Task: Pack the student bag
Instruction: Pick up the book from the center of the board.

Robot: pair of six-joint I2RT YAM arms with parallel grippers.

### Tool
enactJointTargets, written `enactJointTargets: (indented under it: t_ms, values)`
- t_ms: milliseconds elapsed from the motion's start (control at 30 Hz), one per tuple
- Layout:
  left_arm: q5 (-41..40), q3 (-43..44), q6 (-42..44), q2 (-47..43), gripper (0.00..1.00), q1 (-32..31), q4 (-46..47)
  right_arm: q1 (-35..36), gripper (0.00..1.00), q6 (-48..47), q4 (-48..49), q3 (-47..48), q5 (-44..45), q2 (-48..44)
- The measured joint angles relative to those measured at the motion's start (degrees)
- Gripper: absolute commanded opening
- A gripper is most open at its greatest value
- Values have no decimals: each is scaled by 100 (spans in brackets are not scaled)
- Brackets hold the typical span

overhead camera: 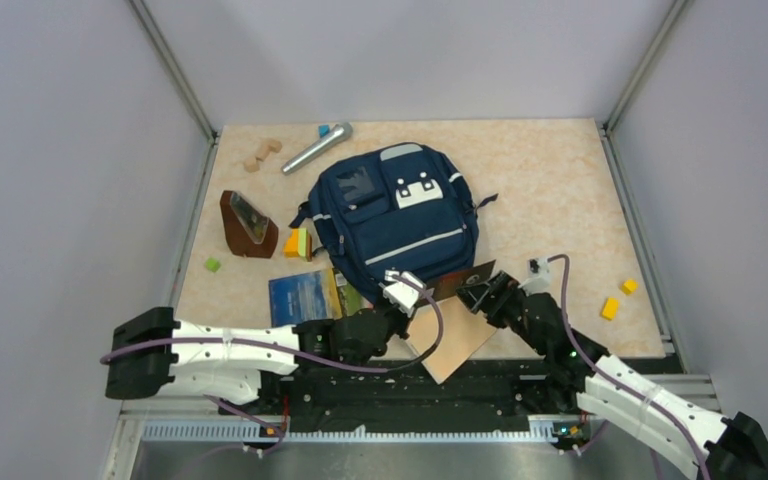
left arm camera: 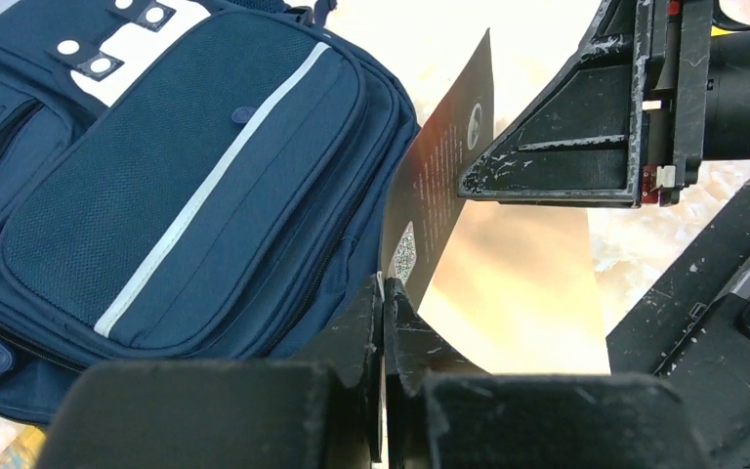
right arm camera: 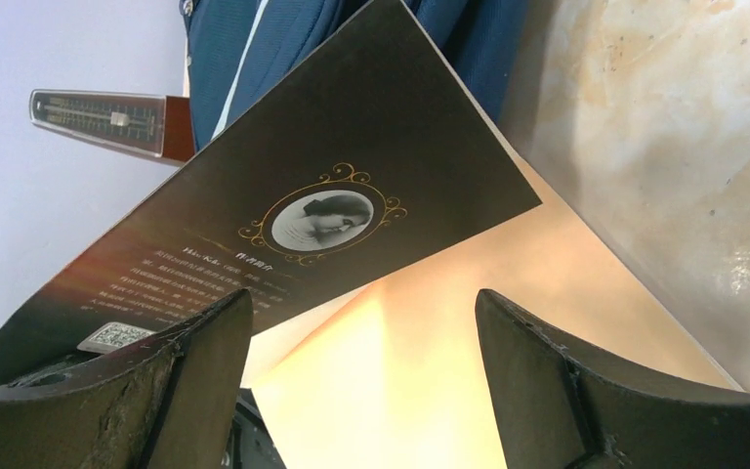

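The student bag [overhead camera: 390, 215], navy with grey stripes and a white patch, lies flat mid-table; it fills the left of the left wrist view [left arm camera: 156, 195]. At its near right corner lies an open book with a black cover [overhead camera: 463, 278] raised on edge above tan inner pages [overhead camera: 450, 340]. My left gripper [overhead camera: 400, 290] is shut on the lower edge of that cover [left arm camera: 439, 186], fingers pinched together [left arm camera: 384, 293]. My right gripper [overhead camera: 480, 292] stands open just right of the cover. In its wrist view the gripper [right arm camera: 363, 313] is empty, with the cover [right arm camera: 352, 166] and pages [right arm camera: 430, 371] beyond.
A brown metronome [overhead camera: 248, 222] and a yellow-green block [overhead camera: 298, 243] lie left of the bag, with a blue book [overhead camera: 305, 296] nearer. A silver microphone [overhead camera: 316, 148] and wooden blocks [overhead camera: 263, 154] are at the far left. Yellow blocks [overhead camera: 618, 298] lie at the right.
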Motion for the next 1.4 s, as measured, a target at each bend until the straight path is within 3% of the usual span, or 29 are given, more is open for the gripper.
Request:
enactJointTargets:
  t_ms: [300,567,800,1167,1400]
  values:
    - [7,0,-118,-243,0,31,-302,0,84,7,-310,44,-85,-669]
    - [-59,0,-98,-1362,0,125,-791,0,85,-848,-1091,879,319,-772]
    - [380,168,90,-2083,0,734,-1075,0,85,-1322,-1047,1209,623,-767]
    - [1305,1412,356,-1493,0,1722,-1123,0,84,-1325,-612,1185,557,-334]
    - [1613,1534,356,-721,0,2977,-798,0,84,-1182,-317,826,518,-334]
